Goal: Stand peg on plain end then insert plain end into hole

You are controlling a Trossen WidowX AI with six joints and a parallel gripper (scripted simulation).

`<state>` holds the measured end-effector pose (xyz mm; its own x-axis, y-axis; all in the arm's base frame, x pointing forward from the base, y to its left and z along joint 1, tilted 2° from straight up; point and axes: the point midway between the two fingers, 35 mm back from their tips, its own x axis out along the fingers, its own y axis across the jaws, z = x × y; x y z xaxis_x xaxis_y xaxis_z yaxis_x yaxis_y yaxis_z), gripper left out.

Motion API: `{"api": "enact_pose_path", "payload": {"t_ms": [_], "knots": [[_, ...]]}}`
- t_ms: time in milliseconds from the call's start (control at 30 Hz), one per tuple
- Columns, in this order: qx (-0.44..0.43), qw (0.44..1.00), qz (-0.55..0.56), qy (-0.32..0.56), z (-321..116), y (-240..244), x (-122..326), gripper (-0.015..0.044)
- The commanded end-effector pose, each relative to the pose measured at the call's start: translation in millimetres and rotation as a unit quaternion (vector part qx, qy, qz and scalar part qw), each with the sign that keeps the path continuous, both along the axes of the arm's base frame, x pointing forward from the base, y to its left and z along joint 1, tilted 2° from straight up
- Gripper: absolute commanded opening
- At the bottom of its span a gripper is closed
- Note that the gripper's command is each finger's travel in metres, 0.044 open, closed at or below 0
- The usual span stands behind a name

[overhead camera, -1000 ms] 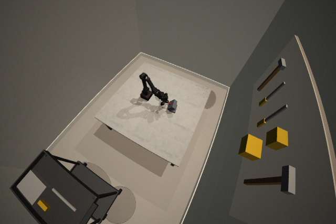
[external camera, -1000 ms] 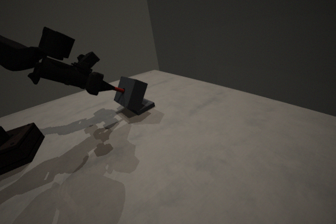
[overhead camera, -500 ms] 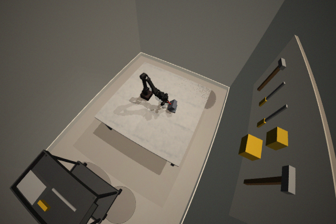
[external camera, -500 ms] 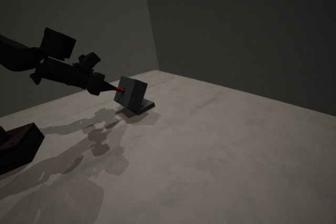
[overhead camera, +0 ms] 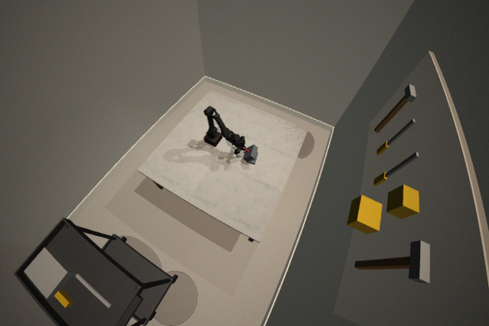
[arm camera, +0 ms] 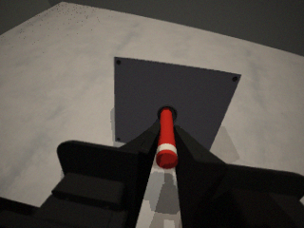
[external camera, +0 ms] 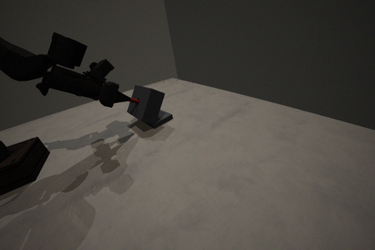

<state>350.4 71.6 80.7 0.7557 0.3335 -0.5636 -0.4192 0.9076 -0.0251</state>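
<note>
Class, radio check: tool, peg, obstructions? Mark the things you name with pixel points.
Tool (overhead camera: 242, 147) (external camera: 130, 99) (arm camera: 166, 128) shut on peg (overhead camera: 246, 150) (external camera: 135, 100) (arm camera: 166, 128). Peg's plain end at hole (arm camera: 161, 118), banded end out. No obstruction seen.

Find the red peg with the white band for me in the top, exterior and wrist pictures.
Top: a red sliver at the black metal gripper's tip, just below centre.
Exterior: left of centre, between gripper and panel.
Wrist: centre, running down from the hole, banded end nearest the camera.
Shared landmark: the dark grey sloped panel.
</note>
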Motion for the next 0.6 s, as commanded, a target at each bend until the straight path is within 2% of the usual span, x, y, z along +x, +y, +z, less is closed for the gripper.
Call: {"api": "enact_pose_path", "payload": {"t_ms": [0, 567], "knots": [[0.002, 1.0, -0.003, -0.002, 0.6, 0.3, 3.1, 0.0], [0.002, 1.0, -0.003, -0.003, -3.8, 2.5, 7.8, 0.0]]}}
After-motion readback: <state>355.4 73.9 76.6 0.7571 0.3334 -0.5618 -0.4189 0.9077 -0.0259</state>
